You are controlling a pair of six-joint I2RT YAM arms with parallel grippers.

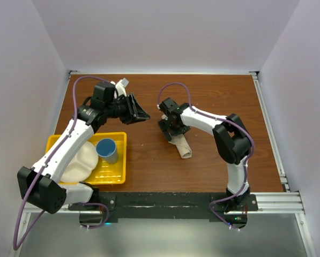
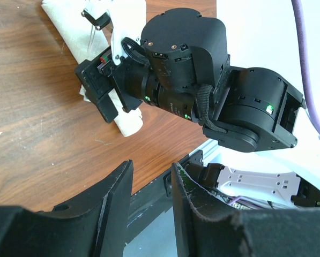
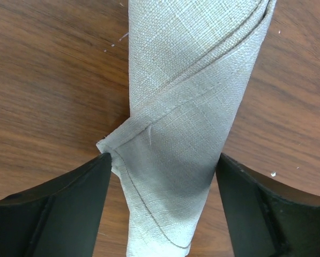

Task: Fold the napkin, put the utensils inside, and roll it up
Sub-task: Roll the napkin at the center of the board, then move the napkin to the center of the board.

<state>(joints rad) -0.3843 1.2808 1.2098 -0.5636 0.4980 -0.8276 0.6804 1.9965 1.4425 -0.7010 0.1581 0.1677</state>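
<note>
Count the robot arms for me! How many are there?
2. The left arm stretches above the yellow tray; the right arm bends down over the rolled napkin. None looks hidden.

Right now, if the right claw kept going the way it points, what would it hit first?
Most likely the rolled napkin: the right gripper points down at it, open and straddling the roll, with the wooden table just beneath. The gap between gripper and cloth is hard to judge.
</note>
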